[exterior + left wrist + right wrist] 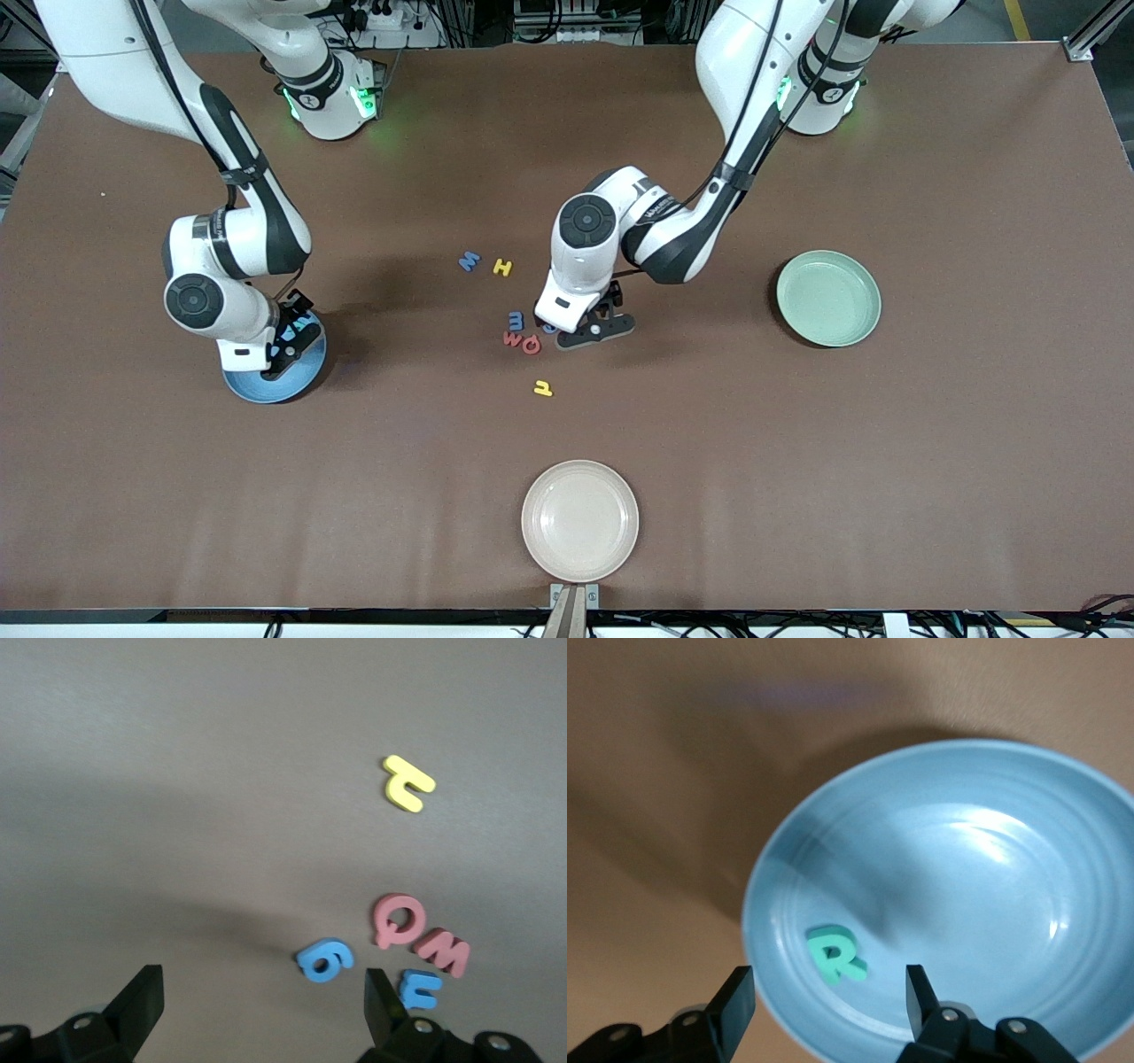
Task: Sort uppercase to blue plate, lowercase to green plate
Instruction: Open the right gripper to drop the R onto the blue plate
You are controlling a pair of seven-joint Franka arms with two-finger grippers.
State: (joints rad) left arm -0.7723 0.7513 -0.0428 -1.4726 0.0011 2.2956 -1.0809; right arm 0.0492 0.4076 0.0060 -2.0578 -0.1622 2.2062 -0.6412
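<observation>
Right gripper (829, 1001) is hanging low over the blue plate (992, 904), jaws spread and gripping nothing — the teal-green R (835, 956) is lying flat in the plate, between the two fingers as the right wrist view shows it, free of both. The blue plate (257, 385) is sitting toward the right arm's end of the desk (886, 461), mostly covered by the right gripper (288, 341) in the front view.

Left gripper (264, 1001) is hovering well above the desk beside the middle cluster, jaws spread wide and empty. The blue g (325, 958) is lying between the fingers, nearer one of them. Just beside it the blue m (419, 989), red Q (398, 919) and red w (443, 950) are crowding together, Q and w touching. In the front view the left gripper (595, 330) is sitting right by the red Q (532, 344), red w (513, 338) and blue m (516, 320).

Yellow h (543, 387) is lying apart, nearer the camera than the cluster. Blue W (469, 260) and yellow H (502, 267) are lying side by side farther from the camera.

Green plate (828, 298) is sitting toward the left arm's end, holding no letters. Cream-white plate (579, 520) is sitting nearest the camera — also bare.
</observation>
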